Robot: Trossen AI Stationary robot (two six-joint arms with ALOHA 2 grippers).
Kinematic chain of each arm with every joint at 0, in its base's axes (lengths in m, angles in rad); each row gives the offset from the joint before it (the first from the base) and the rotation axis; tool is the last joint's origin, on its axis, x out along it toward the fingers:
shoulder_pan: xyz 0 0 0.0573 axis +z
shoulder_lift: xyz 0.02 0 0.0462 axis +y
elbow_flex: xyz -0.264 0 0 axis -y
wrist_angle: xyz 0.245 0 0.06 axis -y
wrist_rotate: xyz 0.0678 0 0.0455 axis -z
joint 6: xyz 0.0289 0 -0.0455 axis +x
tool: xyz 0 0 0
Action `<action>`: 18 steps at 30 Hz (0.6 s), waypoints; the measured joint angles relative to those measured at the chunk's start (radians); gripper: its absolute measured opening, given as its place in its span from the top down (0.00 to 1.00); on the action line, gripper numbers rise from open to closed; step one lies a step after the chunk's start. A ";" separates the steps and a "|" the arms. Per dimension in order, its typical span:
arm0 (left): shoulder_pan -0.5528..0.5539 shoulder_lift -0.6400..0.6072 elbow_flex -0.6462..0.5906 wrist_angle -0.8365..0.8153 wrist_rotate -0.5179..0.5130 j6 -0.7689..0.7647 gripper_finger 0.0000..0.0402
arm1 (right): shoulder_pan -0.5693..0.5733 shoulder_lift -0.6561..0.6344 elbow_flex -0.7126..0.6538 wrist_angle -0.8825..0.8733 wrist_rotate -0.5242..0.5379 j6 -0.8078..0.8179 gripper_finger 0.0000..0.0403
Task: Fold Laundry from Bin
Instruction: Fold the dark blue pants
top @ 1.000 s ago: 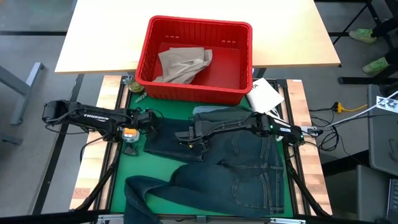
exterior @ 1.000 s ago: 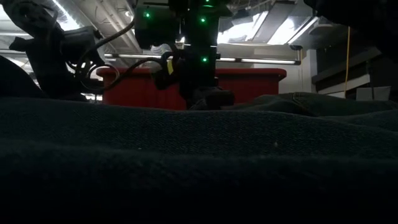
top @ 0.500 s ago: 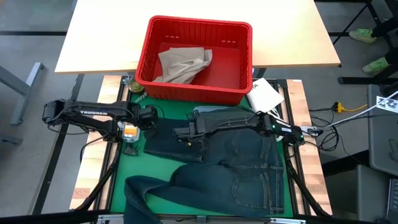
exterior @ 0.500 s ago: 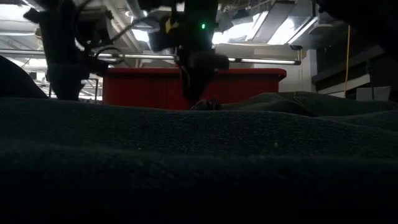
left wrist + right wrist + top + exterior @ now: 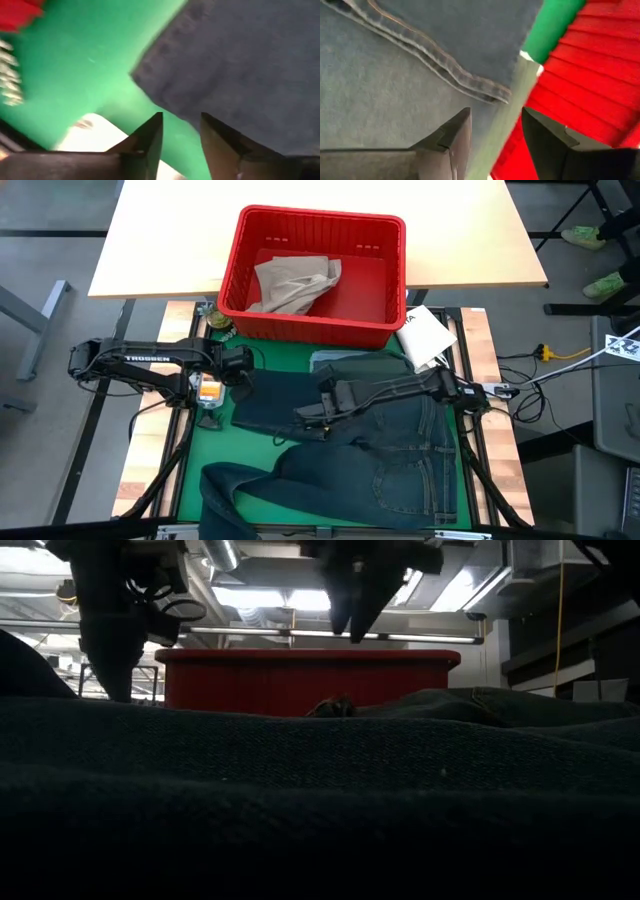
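Dark blue denim jeans lie spread on the green mat. One folded part reaches toward the table's left, and one leg trails to the near edge. My left gripper hovers open above the folded part's left corner. My right gripper hovers open over the middle of the jeans. The red bin stands at the far side with tan trousers lying in it. A light blue garment peeks out from under the jeans' far edge.
A white flat packet lies at the bin's right near corner. Some small metal bits sit by its left near corner. A pale tabletop extends behind the bin. Bare green mat shows to the left of the jeans.
My right gripper has risen off the jeans. My right gripper has also drawn back toward the table's near-right side, tipping less steeply. My left gripper has stayed low near the folded part's left edge. The jeans lie as they did.
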 joint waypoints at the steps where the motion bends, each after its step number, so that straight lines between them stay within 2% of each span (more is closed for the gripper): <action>1: 0.000 0.000 0.000 -0.001 0.030 -0.022 0.66 | -0.002 -0.016 -0.012 -0.003 0.000 0.000 0.57; 6: -0.001 0.000 -0.031 0.003 0.151 -0.141 0.58 | -0.002 -0.118 -0.132 -0.002 0.031 0.003 0.57; 11: -0.001 0.000 -0.106 0.015 0.169 -0.245 0.56 | -0.002 -0.248 -0.325 -0.002 0.043 0.057 0.57; 18: -0.001 0.000 -0.210 0.177 0.189 -0.336 0.56 | -0.011 -0.465 -0.646 0.014 0.021 0.172 0.57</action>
